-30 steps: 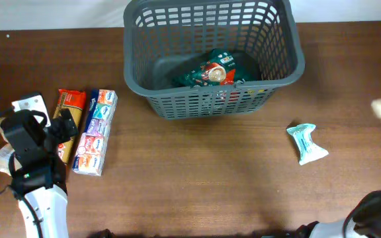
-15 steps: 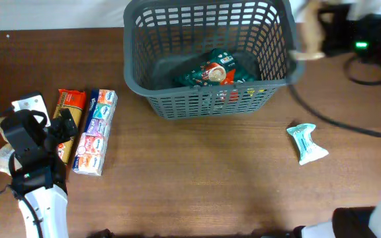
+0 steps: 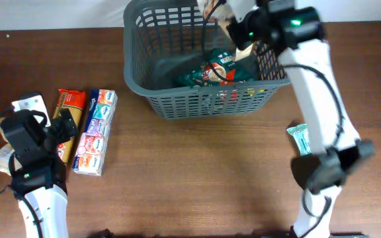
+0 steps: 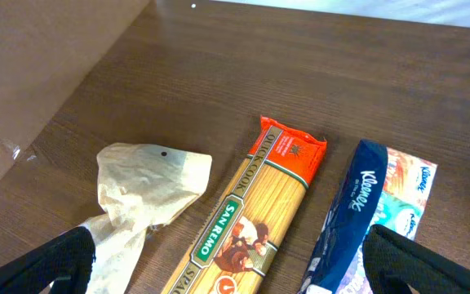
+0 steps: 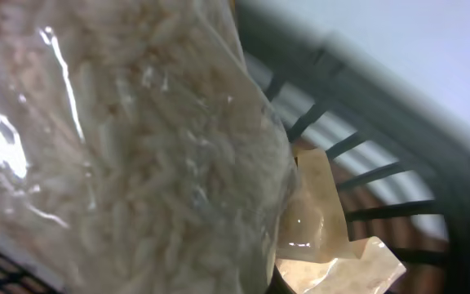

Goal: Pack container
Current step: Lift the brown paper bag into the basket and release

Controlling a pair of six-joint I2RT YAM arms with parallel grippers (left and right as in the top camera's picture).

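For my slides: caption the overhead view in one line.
Right gripper holds a bag of rice over the grey basket, with spaghetti and tissues outside it.

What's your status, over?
Left claw open, over pasta pack. Right claw shut on rice bag, over basket. One green packet inside. Nothing blocking the drop.

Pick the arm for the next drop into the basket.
Right. The right tool holds a rice bag above the basket. The left tool hangs open over the spaghetti packet, far off.
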